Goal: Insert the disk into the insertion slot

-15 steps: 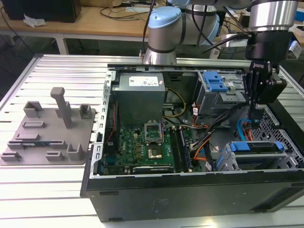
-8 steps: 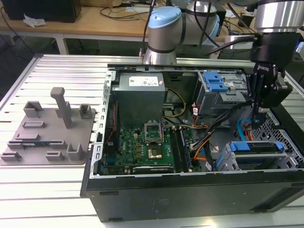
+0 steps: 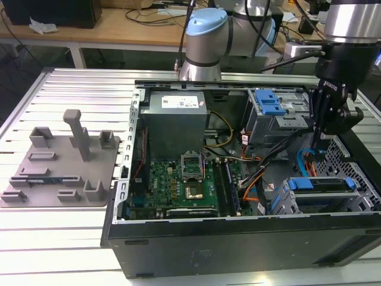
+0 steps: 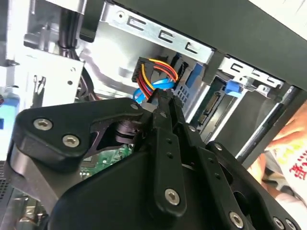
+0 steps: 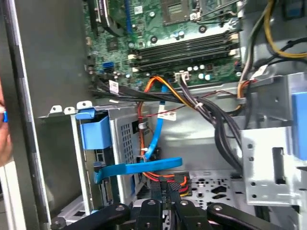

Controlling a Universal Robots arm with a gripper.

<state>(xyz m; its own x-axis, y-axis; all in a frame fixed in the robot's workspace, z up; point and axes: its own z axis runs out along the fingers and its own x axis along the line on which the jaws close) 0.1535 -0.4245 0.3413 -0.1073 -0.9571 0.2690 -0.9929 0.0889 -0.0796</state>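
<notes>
On a ribbed metal table (image 3: 59, 250) lies an open computer case (image 3: 238, 238), and inside it the gripper (image 3: 314, 143), fingers nearly closed, hangs at coloured cables (image 5: 163, 176) beside the insertion slot (image 3: 286, 205) holding the blue-framed disk (image 3: 315, 185).

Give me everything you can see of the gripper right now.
The gripper is black, built of bolted linkage arms that end in two slim fingers. The fingers are nearly shut. It points down inside the open case, at the exterior view's right. In both wrist views its tips sit right at a black connector with red, orange and yellow wires. Whether they touch it is unclear.
</notes>
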